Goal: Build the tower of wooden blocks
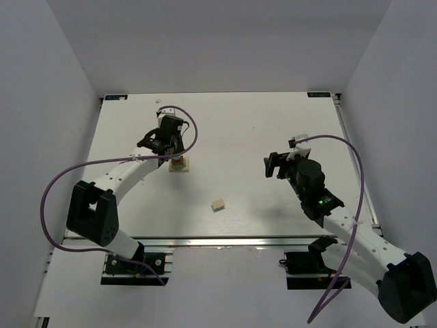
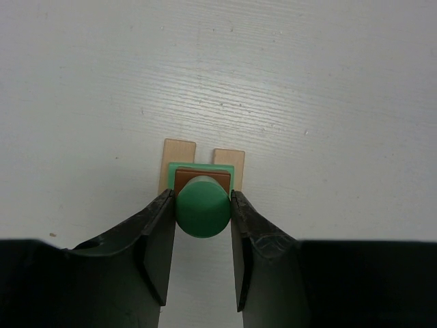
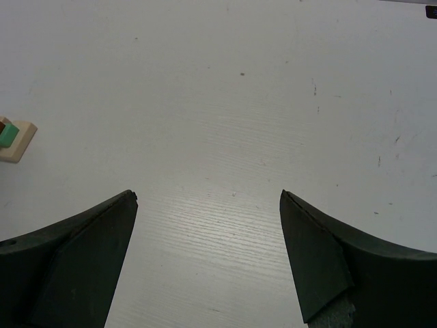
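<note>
The wood block tower (image 1: 179, 165) stands on the table's left half. In the left wrist view it shows from above: two light tan blocks (image 2: 179, 156) side by side at the bottom, a mint-green slab (image 2: 239, 179) on them, a dark brown cube (image 2: 203, 179), and a round green block (image 2: 202, 213) on top. My left gripper (image 2: 201, 195) is shut on that round green block, one finger on each side. My left gripper (image 1: 171, 147) hangs right over the tower. My right gripper (image 1: 276, 165) is open and empty over bare table (image 3: 208, 198). The tower shows at the far left of the right wrist view (image 3: 13, 138).
A loose light tan block (image 1: 218, 204) lies on the table near the front middle, between the two arms. The white table's front edge (image 1: 225, 239) runs just behind the arm bases. Grey walls close in the sides and back.
</note>
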You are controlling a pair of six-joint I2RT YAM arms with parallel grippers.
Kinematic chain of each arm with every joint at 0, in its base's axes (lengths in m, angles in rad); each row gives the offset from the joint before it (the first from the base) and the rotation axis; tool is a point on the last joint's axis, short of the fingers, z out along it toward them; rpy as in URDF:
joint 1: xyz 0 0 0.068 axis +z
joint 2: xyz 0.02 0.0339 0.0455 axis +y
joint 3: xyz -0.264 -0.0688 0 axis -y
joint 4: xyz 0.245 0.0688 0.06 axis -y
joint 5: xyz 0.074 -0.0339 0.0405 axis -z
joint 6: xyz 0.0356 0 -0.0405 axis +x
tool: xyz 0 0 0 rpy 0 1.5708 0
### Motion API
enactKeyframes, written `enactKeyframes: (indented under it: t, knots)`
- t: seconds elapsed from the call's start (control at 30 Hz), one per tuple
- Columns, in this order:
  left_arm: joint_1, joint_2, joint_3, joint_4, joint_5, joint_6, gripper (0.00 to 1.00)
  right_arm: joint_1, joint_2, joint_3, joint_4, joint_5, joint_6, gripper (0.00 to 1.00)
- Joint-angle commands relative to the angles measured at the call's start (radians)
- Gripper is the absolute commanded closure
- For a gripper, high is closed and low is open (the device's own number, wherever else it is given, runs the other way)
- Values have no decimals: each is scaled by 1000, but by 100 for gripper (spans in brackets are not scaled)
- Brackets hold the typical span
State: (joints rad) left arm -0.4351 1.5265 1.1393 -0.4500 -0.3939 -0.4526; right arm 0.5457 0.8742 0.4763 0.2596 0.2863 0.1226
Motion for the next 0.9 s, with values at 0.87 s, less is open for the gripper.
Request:
enactKeyframes:
  t: [0.87]
  knots:
    - [4,20,7,5,1,19,100,5,-3,-2,20,24,-15,11]
